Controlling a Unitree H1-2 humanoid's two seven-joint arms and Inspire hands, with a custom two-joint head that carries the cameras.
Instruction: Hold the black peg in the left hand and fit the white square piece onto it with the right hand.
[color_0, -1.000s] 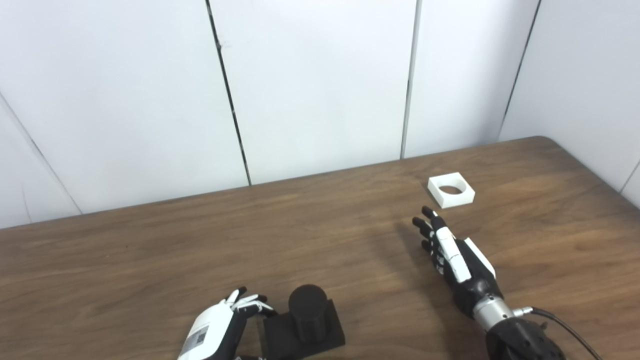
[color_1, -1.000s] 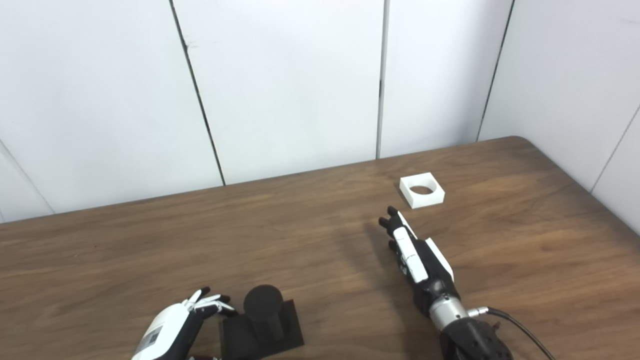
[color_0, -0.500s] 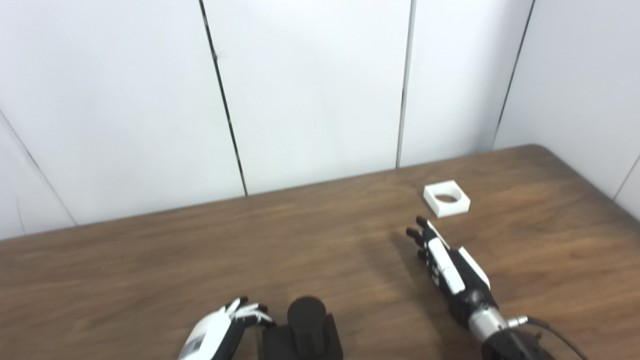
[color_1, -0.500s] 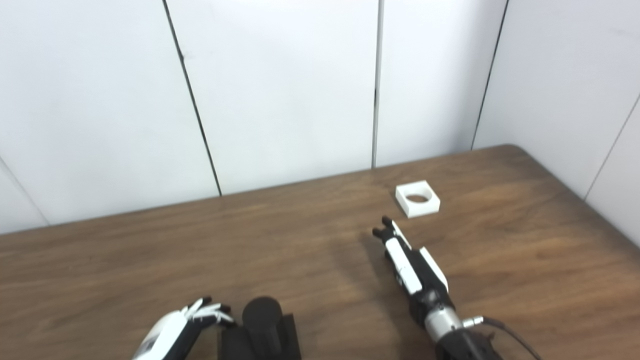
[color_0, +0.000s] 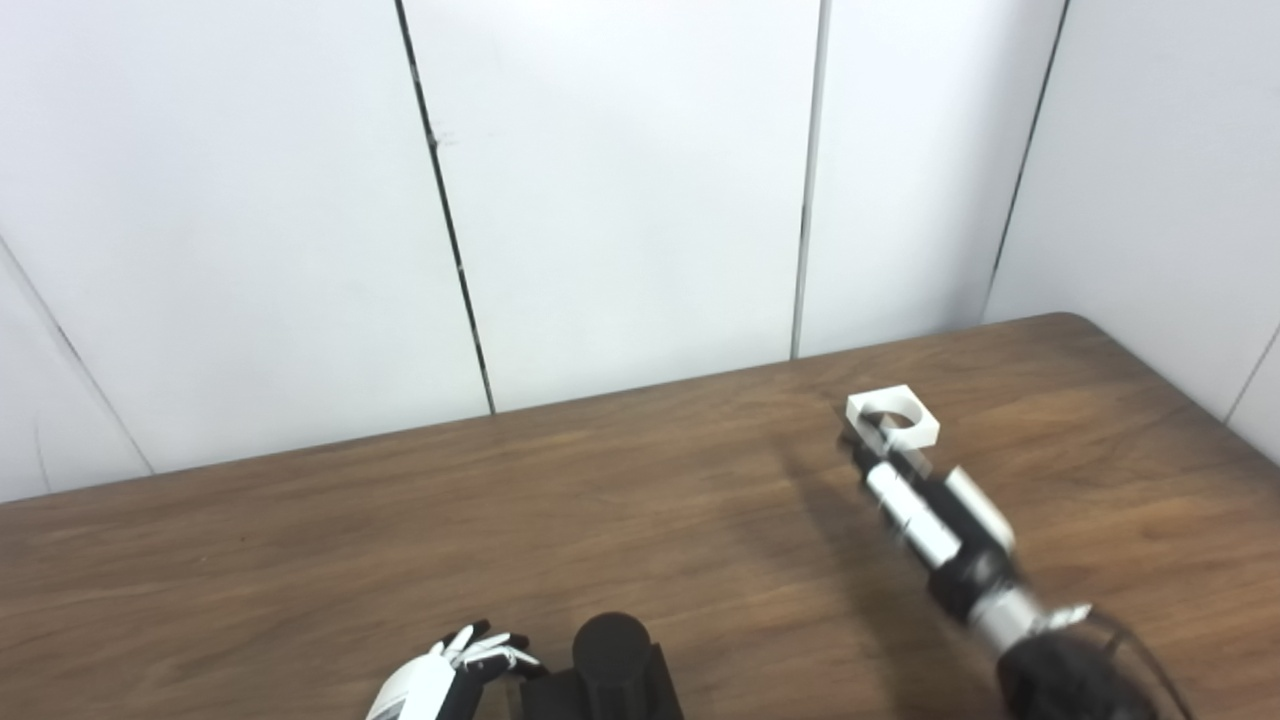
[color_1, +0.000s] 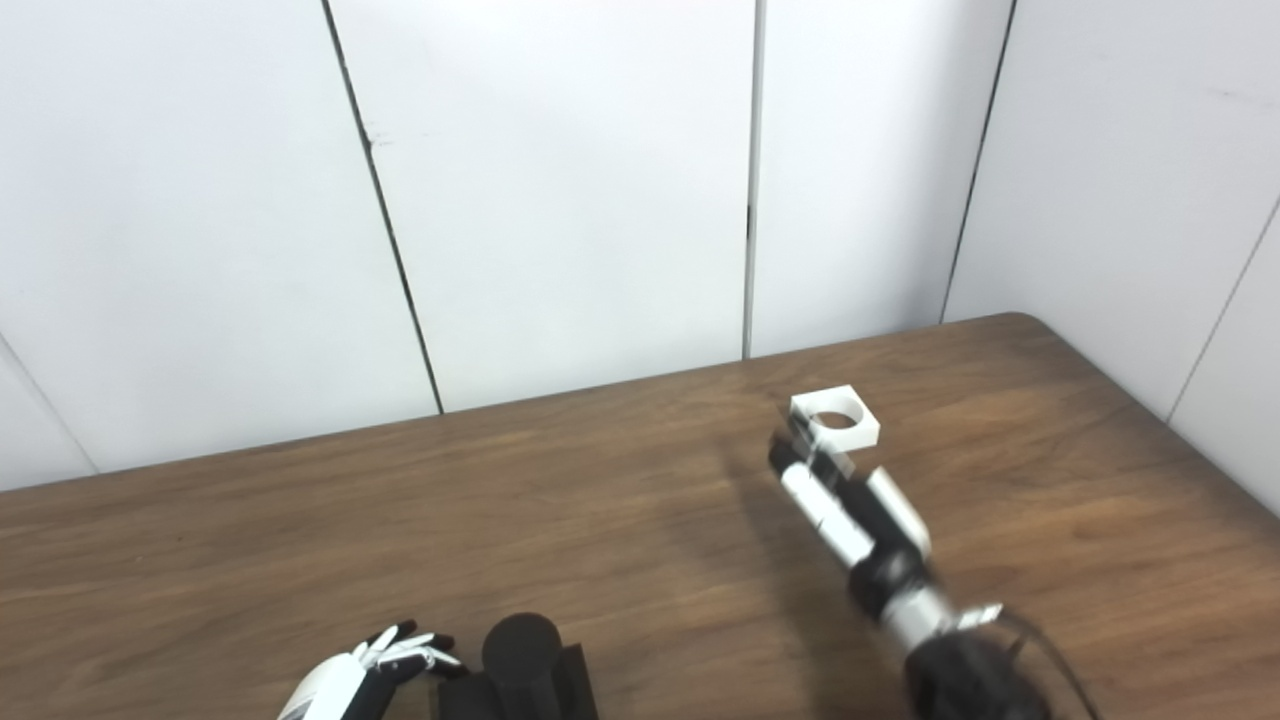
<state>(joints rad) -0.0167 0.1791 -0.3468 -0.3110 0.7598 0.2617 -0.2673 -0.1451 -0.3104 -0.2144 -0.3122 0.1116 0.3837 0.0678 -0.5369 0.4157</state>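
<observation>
The black peg (color_0: 611, 650), a round post on a square black base, stands at the table's near edge, partly cut off by the picture's bottom. My left hand (color_0: 447, 675) rests just left of it, fingers loosely apart, holding nothing. The white square piece (color_0: 893, 417) with a round hole lies flat on the table at the far right. My right hand (color_0: 915, 505) is blurred with motion and stretched out toward it. Its fingertips reach the piece's near edge and overlap it in both views. I cannot tell whether they touch it.
The brown wooden table (color_0: 300, 560) ends at white wall panels (color_0: 620, 180) behind and has a rounded corner at the far right (color_0: 1070, 322). A cable (color_0: 1130, 640) trails from my right wrist.
The camera has tilted up, shifting the scene lower in the picture. My right hand has advanced forward from short of the white piece to its near edge. The left hand stays beside the peg.
</observation>
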